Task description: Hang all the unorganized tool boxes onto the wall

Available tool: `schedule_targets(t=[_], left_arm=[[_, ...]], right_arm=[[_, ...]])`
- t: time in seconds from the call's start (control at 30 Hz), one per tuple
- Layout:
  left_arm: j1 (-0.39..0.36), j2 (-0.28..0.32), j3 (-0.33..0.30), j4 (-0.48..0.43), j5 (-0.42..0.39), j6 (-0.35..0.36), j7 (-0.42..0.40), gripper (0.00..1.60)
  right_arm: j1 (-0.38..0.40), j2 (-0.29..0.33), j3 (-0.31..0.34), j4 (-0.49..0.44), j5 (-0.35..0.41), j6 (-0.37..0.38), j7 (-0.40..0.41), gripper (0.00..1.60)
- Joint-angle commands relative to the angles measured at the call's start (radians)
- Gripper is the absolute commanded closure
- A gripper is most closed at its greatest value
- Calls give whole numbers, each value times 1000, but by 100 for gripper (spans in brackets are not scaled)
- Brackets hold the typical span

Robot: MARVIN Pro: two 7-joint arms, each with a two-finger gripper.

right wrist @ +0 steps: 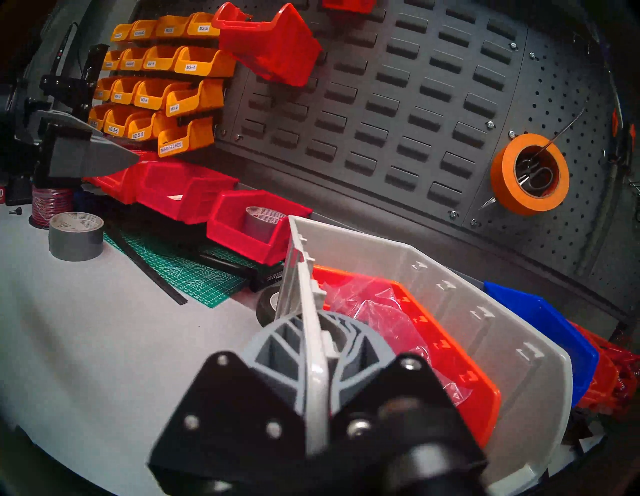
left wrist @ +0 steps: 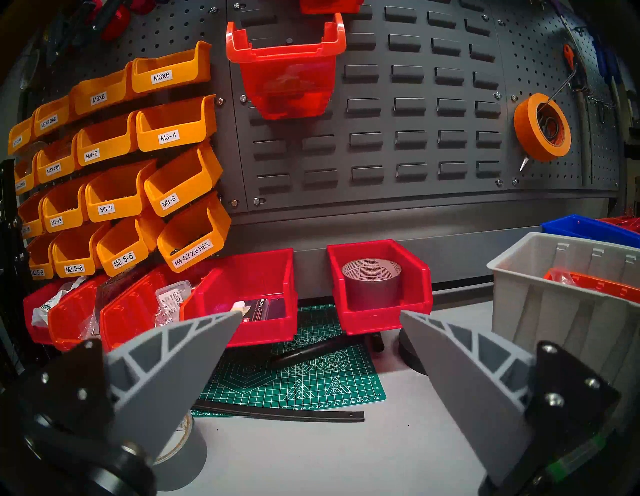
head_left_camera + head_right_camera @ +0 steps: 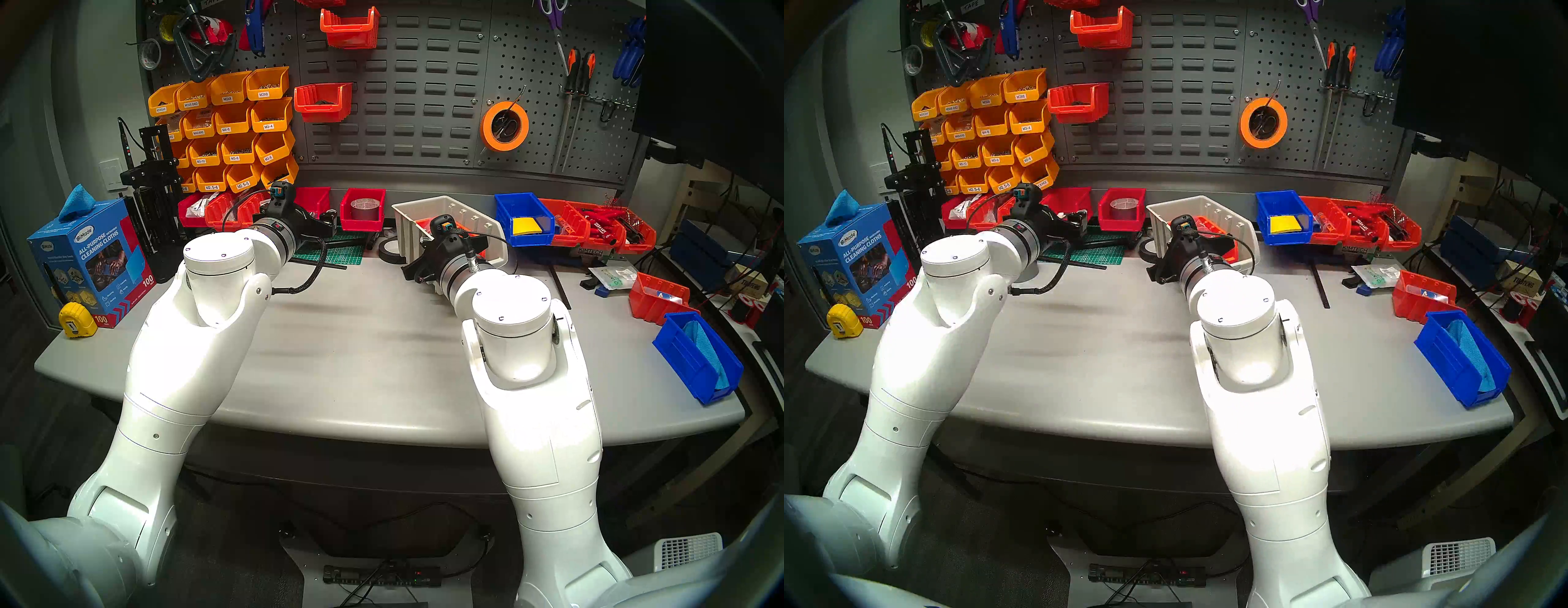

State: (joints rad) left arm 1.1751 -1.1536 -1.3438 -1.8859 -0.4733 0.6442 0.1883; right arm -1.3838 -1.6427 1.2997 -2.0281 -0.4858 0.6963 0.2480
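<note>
The beige-grey ribbed bin [image 3: 449,212] stands at the back middle of the table, with an orange-red bin and a clear bag [image 1: 398,329] inside it. My right gripper [image 1: 313,341] is shut on its left side wall. A red bin [image 3: 362,210] holding a grey tape roll sits to its left, and a blue bin [image 3: 524,220] with a yellow pad to its right. My left gripper [image 2: 320,313] is open and empty, hovering in front of the red bin [image 2: 381,294]. The dark grey wall [image 3: 415,97] carries two hung red bins [image 3: 322,102].
Small yellow-orange labelled bins [image 3: 225,127] fill the wall's left part. More red bins [image 3: 220,210] line the back left and orange-red ones [image 3: 594,225] the back right. A second blue bin [image 3: 695,361] and an orange bin [image 3: 657,297] sit at the right edge. A green mat [image 3: 339,250] and tape rolls [image 1: 76,235] lie near the grippers.
</note>
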Motion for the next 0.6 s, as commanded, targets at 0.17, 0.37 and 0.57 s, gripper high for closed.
schedule_targets(t=[0.17,0.37,0.57], left_arm=[[-19,-1,-2,-12,1,-8,-1,0],[-19,0,-1,-12,1,-8,0,0],[-19,0,-1,-12,-1,-8,0,0]], right_arm=[[147,-65,28,78,-40,-32,-31,160],[194,-88,58,149,-59,-48,-40,160],[220,-99,90,181,-77,-75,-48,160]])
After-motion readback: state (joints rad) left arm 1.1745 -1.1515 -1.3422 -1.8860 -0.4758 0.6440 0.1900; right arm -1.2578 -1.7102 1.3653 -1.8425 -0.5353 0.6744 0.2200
